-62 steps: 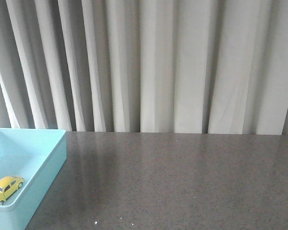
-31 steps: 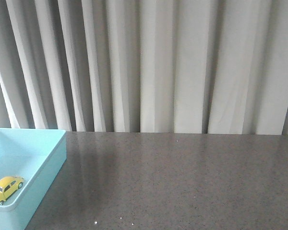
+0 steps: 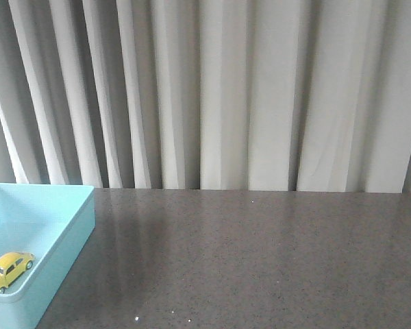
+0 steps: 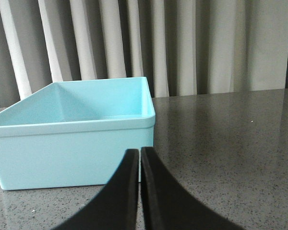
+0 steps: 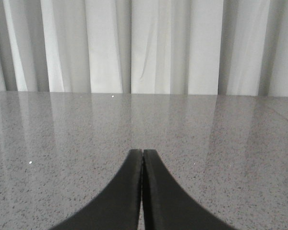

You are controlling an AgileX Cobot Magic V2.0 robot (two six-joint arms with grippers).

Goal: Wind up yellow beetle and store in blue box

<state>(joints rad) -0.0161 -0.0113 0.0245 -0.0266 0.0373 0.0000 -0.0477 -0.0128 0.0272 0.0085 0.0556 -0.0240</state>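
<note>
The blue box (image 3: 68, 236) runs off the front view's left and bottom edges, so only its right part shows. From the left wrist its near wall hides the floor, so whatever's inside isn't visible. The yellow beetle (image 3: 9, 271) is small, but its windows and wheels show in the front view. Both arms sit outside the front view.

The left gripper (image 4: 140, 155) had its two black fingers (image 4: 127, 191) pressed together, tip to tip, with nothing between them. Just beyond the tips stood the blue box (image 4: 72, 148), its near long wall facing the camera and its rounded rim level. Its floor was hidden behind that wall. The box rested on a speckled grey table (image 4: 225, 143), and pale pleated curtains (image 4: 182, 43) hung behind the table's far edge.
</note>
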